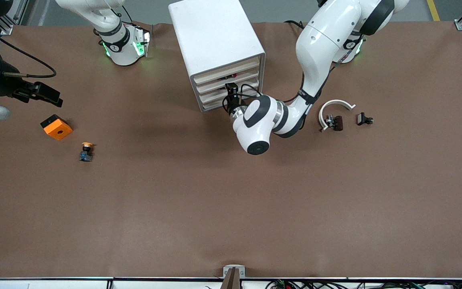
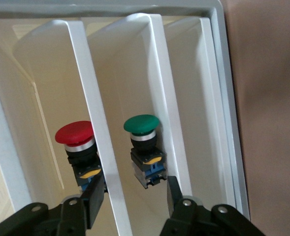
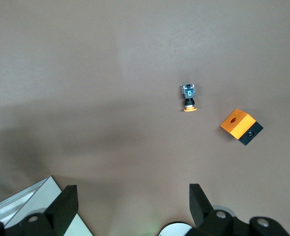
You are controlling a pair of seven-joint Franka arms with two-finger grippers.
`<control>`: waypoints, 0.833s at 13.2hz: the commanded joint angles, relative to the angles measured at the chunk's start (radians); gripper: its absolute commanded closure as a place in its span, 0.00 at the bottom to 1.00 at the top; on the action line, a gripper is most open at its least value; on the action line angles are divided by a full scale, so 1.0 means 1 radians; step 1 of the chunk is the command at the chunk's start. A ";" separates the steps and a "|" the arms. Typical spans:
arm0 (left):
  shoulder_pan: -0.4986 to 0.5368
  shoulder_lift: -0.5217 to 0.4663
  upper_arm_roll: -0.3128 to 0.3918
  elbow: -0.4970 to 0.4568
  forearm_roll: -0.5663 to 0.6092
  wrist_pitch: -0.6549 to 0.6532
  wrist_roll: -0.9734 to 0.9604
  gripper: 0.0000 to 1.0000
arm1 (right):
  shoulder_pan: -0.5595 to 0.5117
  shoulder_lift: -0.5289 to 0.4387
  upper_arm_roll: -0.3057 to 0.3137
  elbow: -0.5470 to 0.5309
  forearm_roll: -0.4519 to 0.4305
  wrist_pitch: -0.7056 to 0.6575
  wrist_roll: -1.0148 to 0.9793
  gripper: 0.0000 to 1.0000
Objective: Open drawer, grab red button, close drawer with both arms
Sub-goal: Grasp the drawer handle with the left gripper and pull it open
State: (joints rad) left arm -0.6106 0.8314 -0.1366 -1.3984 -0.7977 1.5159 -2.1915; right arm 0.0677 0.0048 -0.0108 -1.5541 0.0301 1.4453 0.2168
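Brown covering stretches across the worktop [image 1: 215, 208], where a white cabinet [image 1: 215, 44] with four stacked drawers stands toward the robots' bases. The left arm reaches to the cabinet's front, its left gripper [image 1: 232, 96] at the drawer fronts with jaws spread. In the left wrist view the left gripper [image 2: 135, 199] faces into the drawers, and a white drawer wall [image 2: 93, 132] runs into the gap between the spread jaws. The red button [image 2: 76, 142] stands in the drawer [image 2: 31, 98] on one side of that wall, its dark body just beside one fingertip [image 2: 93, 199]; whether they touch cannot be told. A green button [image 2: 144, 145] stands in the neighbouring drawer on the wall's other side, just ahead of the second jaw. From the front camera only a speck of the red button [image 1: 231, 75] shows in an upper drawer.

The right gripper [image 1: 40, 93] waits over the worktop toward the right arm's end, its jaws spread wide in the right wrist view [image 3: 130, 206] and holding nothing. Well ahead of those jaws lie an orange box [image 1: 56, 127] and a yellow button [image 1: 86, 151] on its side. Toward the left arm's end rest a white curved bracket [image 1: 333, 105], a dark part [image 1: 335, 122] touching it, and a small black part [image 1: 364, 119].
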 commanded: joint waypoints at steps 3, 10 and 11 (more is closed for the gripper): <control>-0.001 0.002 -0.001 0.009 -0.027 -0.034 0.002 0.41 | 0.001 -0.003 -0.005 -0.001 0.013 0.004 0.013 0.00; -0.026 0.029 0.000 0.007 -0.058 -0.039 0.006 0.47 | 0.001 -0.003 -0.005 -0.001 0.013 0.003 0.013 0.00; -0.026 0.029 0.000 0.006 -0.058 -0.039 0.004 0.50 | 0.001 -0.003 -0.005 -0.001 0.013 0.003 0.013 0.00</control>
State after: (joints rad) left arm -0.6267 0.8449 -0.1379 -1.4004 -0.8322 1.4901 -2.1915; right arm 0.0677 0.0048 -0.0113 -1.5541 0.0301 1.4453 0.2175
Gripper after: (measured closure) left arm 0.467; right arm 0.000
